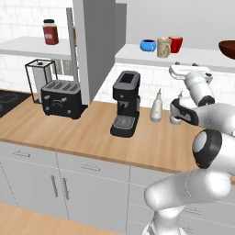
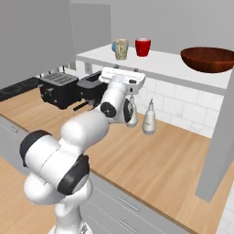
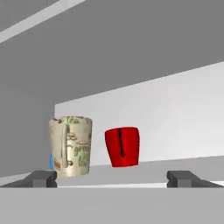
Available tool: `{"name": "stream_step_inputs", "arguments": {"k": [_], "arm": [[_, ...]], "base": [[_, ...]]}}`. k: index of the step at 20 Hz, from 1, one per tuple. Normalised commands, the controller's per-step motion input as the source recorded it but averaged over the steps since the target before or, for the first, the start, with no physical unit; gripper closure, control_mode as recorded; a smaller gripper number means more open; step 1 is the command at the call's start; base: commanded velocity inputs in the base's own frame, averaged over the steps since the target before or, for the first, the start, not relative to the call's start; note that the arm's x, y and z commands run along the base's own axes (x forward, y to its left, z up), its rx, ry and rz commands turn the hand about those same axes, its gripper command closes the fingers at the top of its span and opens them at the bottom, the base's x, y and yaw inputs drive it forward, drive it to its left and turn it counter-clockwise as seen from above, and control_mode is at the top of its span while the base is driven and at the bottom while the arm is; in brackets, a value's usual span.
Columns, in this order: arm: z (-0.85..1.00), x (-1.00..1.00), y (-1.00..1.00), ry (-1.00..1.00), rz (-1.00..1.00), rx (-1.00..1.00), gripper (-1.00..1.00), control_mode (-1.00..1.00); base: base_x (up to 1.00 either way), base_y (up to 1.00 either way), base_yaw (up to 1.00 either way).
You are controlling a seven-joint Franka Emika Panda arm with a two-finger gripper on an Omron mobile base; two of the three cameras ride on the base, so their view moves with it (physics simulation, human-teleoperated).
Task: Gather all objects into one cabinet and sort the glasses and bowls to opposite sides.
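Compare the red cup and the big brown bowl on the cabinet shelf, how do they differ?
The red cup is bright red, narrow and tall for its width; the bowl is dark red-brown, wide and shallow. The red cup stands beside the beige tumbler toward the shelf's left; the bowl sits alone at the right end. Both stand upright on the white cabinet floor.

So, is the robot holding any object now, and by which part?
Nothing is held. The fingers stand wide apart and empty, below the beige tumbler and the red cup on the cabinet floor.

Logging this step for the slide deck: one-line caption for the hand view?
Open gripper faces the cabinet shelf, beige speckled tumbler beside the red cup.
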Motion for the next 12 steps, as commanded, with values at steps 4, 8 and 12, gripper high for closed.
{"name": "stream_step_inputs", "arguments": {"k": [4,8,12], "arm": [[-0.98,-1.0,0.02,0.0,0.0,0.0,-1.0,-1.0],[-0.99,-1.0,0.1,0.0,0.0,0.0,-1.0,-1.0],[-1.0,-1.0,0.13,0.0,0.0,-0.02,-1.0,-1.0]], "base": [[0.0,0.0,0.0],[0.0,0.0,0.0],[0.0,0.0,0.0]]}}
